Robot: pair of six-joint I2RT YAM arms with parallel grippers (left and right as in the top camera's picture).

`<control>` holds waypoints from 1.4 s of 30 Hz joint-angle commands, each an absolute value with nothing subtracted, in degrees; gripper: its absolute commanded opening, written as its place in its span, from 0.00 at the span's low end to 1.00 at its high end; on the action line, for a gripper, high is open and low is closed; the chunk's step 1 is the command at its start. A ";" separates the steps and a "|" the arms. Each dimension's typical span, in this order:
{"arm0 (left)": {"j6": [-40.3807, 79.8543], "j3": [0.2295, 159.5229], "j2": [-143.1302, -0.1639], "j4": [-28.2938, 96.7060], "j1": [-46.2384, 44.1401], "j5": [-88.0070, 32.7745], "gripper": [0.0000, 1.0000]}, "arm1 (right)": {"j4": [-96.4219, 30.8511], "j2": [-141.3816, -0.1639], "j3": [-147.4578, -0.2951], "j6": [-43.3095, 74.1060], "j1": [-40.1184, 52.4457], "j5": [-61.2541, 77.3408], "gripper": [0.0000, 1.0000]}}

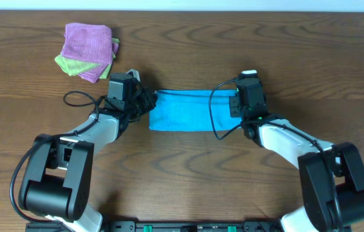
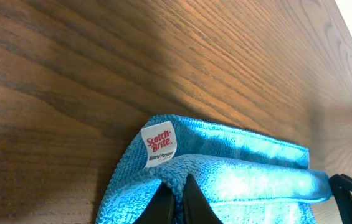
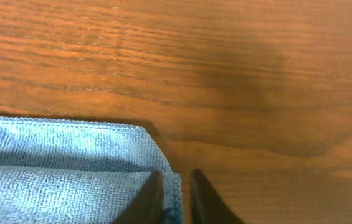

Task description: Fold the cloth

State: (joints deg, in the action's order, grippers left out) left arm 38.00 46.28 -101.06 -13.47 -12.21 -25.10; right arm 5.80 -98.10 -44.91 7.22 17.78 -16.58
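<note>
**Overhead view.** A wooden counter [image 1: 188,180] carries all the items. A small stack of folded cloths [image 1: 88,50], purple over green, lies at about 10 o'clock from the centre of the scene, well apart from both arms. The left arm reaches in from 7 o'clock, and the left hand [image 1: 146,103] meets the 9 o'clock edge of the blue cloth [image 1: 191,111]. This cloth lies flat as a wide band near the middle of the counter, between the two hands. A black cable [image 1: 215,111] loops over its 3 o'clock portion. The right arm enters from 5 o'clock, and the right hand [image 1: 235,104] meets the cloth's 3 o'clock edge.

**Left wrist view.** The blue cloth [image 2: 238,168] shows two layers, the upper one rolled back over the lower. A white "Scotch-Brite" label [image 2: 159,144] sits at the corner, at about 11 o'clock from the fingertips. The left hand [image 2: 177,202] appears at 6 o'clock in the frame. Its two dark tips are almost pressed together and pinch the cloth's upper layer at the fold.

**Right wrist view.** The blue cloth [image 3: 57,168] fills the 8 o'clock part of the frame, with bare wood elsewhere. Its corner ends just at the fingers. The right hand [image 3: 174,199] sits at 6 o'clock, its tips set narrowly apart with the stitched hem of the cloth lying loose between them.
</note>
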 commanded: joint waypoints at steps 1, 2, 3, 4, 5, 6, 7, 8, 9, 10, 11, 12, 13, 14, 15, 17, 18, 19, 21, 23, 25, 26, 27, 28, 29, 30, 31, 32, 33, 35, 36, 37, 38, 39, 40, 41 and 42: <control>35.44 47.24 -101.58 -13.28 -12.01 -25.06 0.06 | 5.78 -98.59 -44.99 6.55 17.21 -17.61 0.29; 35.03 47.24 -101.56 -13.30 -12.01 -25.08 0.09 | 5.78 -98.59 -44.99 6.55 17.23 -17.61 0.34; 34.65 47.24 -101.56 -13.30 -12.01 -25.08 0.13 | 5.78 -98.59 -44.99 6.55 17.21 -17.65 0.37; 34.65 47.24 -101.56 -13.30 -12.01 -25.08 0.22 | 5.78 -98.54 -44.99 6.55 17.21 -17.82 0.39; 34.65 47.24 -101.56 -13.30 -11.99 -25.08 0.26 | 5.76 -98.43 -44.99 6.55 17.21 -18.00 0.40; 34.65 47.24 -101.51 -13.30 -11.94 -25.08 0.28 | 5.58 -98.19 -44.99 6.55 17.21 -18.22 0.41; 34.54 47.24 -101.45 -13.30 -11.90 -25.10 0.33 | 5.37 -97.93 -44.99 6.55 17.21 -18.33 0.41; 34.06 47.27 -101.27 -13.30 -11.88 -25.30 0.40 | 5.04 -97.47 -44.99 6.57 17.23 -18.68 0.42; 32.88 47.29 -100.97 -13.28 -11.86 -25.61 0.45 | 4.43 -96.79 -44.99 6.55 17.21 -18.72 0.43; 32.36 47.31 -100.55 -12.88 -11.86 -25.63 0.47 | 3.92 -96.20 -44.99 6.57 17.21 -18.70 0.42; 31.88 47.37 -100.07 -12.19 -11.86 -25.50 0.48 | 3.25 -95.50 -44.99 6.57 17.21 -18.70 0.43; 31.33 47.44 -99.48 -11.44 -11.75 -25.50 0.48 | 2.57 -94.80 -44.99 6.57 17.21 -18.70 0.43; 31.07 47.44 -98.83 -10.61 -11.53 -25.50 0.49 | 1.72 -93.95 -44.99 6.61 17.21 -18.68 0.44; 30.76 47.44 -98.24 -9.72 -11.27 -25.50 0.49 | 0.78 -93.01 -44.99 6.63 17.23 -18.68 0.45; 30.79 47.44 -97.54 -8.71 -11.07 -25.50 0.50 | -0.10 -92.14 -44.99 6.85 17.23 -18.68 0.46; 30.79 47.44 -95.85 -6.44 -10.46 -25.50 0.45 | -2.35 -90.02 -44.99 8.01 17.21 -18.65 0.50; 30.81 47.44 -95.00 -5.54 -10.28 -25.50 0.41 | -3.42 -88.92 -44.99 8.69 17.21 -18.65 0.51; 30.79 47.44 -93.91 -4.43 -10.13 -25.47 0.38 | -4.47 -87.77 -44.99 9.26 17.21 -18.65 0.53; 30.81 47.44 -91.94 -3.11 -10.09 -25.23 0.35 | -6.94 -84.95 -44.99 10.83 17.21 -18.63 0.54; 30.83 47.44 -90.02 -2.66 -10.09 -25.34 0.29 | -9.13 -82.61 -44.99 12.56 17.21 -18.57 0.56; 30.87 47.44 -88.31 -2.48 -10.20 -25.56 0.20 | -11.90 -80.18 -44.99 14.46 17.21 -17.12 0.56; 31.24 47.44 -87.74 -2.39 -10.28 -25.76 0.16 | -13.37 -79.09 -44.99 15.46 17.19 -15.92 0.56; 31.77 47.44 -87.26 -2.26 -10.44 -25.85 0.11 | -15.00 -78.06 -44.99 16.93 17.15 -14.61 0.57; 32.23 47.44 -87.07 -2.13 -10.72 -26.17 0.08 | -17.02 -77.06 -44.99 19.49 17.04 -13.04 0.58; 32.49 47.44 -87.09 -2.13 -10.98 -26.63 0.06 | -18.81 -76.36 -44.99 22.11 16.82 -11.44 0.59; 32.84 47.44 -87.15 -1.87 -11.38 -26.59 0.06 | -20.78 -75.88 -44.97 25.41 16.43 -9.50 0.59; 32.95 47.44 -87.39 -1.63 -12.08 -26.20 0.06 | -22.37 -75.70 -44.97 28.23 16.03 -7.77 0.60; 32.97 47.44 -87.68 -1.43 -12.69 -25.56 0.06 | -23.68 -75.68 -44.84 30.92 15.55 -5.72 0.60; 32.97 47.44 -87.99 -1.30 -13.37 -24.75 0.05 | -24.16 -75.70 -44.51 32.58 15.16 -4.05 0.61; 32.97 47.44 -88.95 -1.30 -14.87 -21.87 0.06 | -23.35 -75.70 -43.09 35.51 14.46 -1.34 0.62; 32.95 47.44 -89.58 -1.32 -15.55 -20.29 0.06 | -22.46 -75.70 -42.28 36.51 14.15 -0.19 0.62; 32.97 47.44 -90.37 -1.39 -16.23 -18.74 0.05 | -21.26 -75.70 -41.28 37.47 13.80 1.21 0.63; 32.95 47.44 -91.22 -1.50 -16.69 -17.72 0.06 | -19.99 -75.70 -40.25 38.41 13.43 2.61 0.63; 32.91 47.44 -92.23 -1.56 -17.02 -17.15 0.06 | -18.68 -75.70 -39.20 39.38 13.10 3.95 0.64; 32.88 47.44 -93.12 -1.67 -17.12 -17.12 0.06 | -17.19 -75.70 -38.15 40.12 12.84 5.30 0.64; 32.80 47.44 -94.26 -1.85 -17.19 -17.15 0.06 | -15.59 -75.70 -37.04 40.77 12.60 6.66 0.64; 32.75 47.44 -95.18 -1.96 -17.26 -17.12 0.06 | -13.80 -75.70 -35.75 41.65 12.34 7.92 0.65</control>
State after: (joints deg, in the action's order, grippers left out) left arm 32.82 46.54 -92.38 -1.87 -17.10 -19.99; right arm -15.55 -76.09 -38.06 36.36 13.26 1.93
